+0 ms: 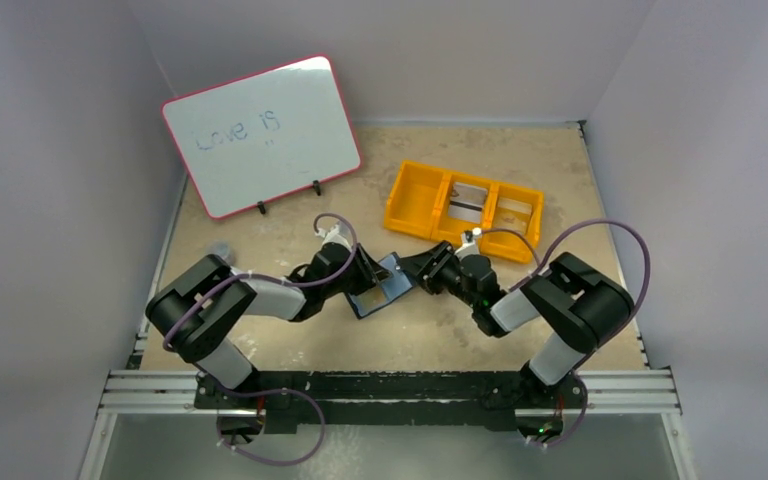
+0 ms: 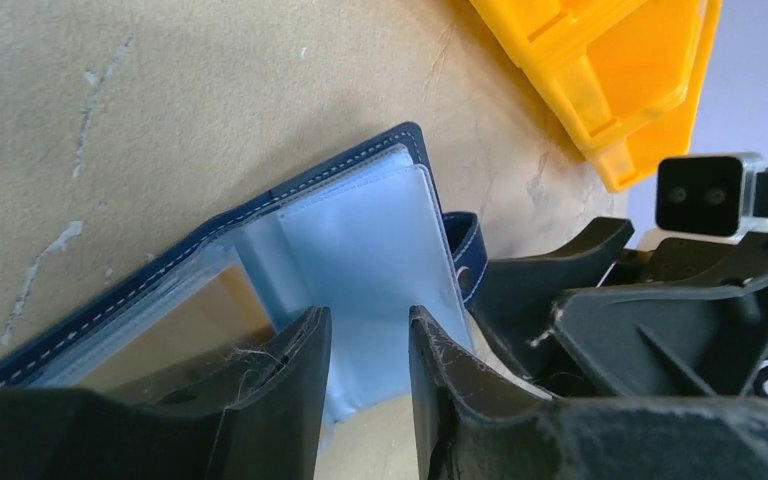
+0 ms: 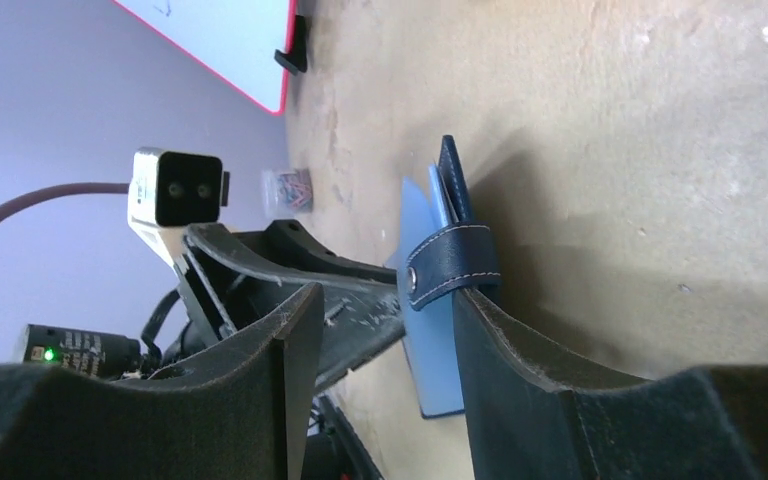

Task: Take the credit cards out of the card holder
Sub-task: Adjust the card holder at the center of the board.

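Navy-blue card holder: lying open on the counter, its see-through pockets facing up, directly between the two sets of jaws.
Left jaws: standing narrowly apart and gripping nothing, with a pale pocket leaf showing through the gap just ahead of the tips.
Right jaws: standing wider apart and also holding nothing, with the snap tab sitting in the gap, close against one finger.
Long axis: the opened holder seems to be stretching from one set of jaws toward the other, pockets at the left end and tab at the right end.
Nearer arm: both are crowding the holder, but the left jaws are the ones lining up with the pockets.
Credit cards: one pale, dark-striped card is lying in the orange tray, beyond the right jaws and apart from the holder. A second pale shape is sitting in the end compartment.
Pockets: I cannot tell whether any card is hiding inside, since the tan patch may be counter showing through.
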Available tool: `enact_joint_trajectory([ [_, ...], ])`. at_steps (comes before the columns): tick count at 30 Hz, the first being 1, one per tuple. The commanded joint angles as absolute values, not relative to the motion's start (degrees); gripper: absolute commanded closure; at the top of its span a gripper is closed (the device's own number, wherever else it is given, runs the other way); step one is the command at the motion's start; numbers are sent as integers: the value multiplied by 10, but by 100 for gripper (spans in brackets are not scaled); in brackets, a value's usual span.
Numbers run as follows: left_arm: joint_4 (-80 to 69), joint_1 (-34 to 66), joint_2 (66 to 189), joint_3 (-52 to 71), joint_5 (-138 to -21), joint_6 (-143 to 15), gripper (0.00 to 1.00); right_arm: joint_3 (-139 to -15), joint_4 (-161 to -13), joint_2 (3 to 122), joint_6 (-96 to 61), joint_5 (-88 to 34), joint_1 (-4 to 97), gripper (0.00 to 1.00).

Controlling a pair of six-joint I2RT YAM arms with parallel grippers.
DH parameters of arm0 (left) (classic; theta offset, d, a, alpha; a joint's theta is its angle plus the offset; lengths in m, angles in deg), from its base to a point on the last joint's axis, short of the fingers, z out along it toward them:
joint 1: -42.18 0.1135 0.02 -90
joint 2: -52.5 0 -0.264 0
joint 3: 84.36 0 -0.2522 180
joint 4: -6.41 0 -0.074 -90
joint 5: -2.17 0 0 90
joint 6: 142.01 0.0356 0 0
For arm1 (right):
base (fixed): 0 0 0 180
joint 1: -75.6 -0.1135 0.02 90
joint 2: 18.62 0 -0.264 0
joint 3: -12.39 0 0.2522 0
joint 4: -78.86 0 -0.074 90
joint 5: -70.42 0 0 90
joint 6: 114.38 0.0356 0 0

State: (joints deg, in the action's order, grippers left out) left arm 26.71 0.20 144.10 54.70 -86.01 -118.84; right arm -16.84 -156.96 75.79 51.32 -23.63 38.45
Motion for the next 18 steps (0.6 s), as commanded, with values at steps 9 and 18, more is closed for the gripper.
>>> enact_joint_trajectory([
  [9,212,-22,1484,485,-881,-1129,67,-223,-1474,690,491,-169,391,45],
  [18,145,-27,1486,465,-920,-1095,67,-267,-1436,709,471,-206,402,45],
])
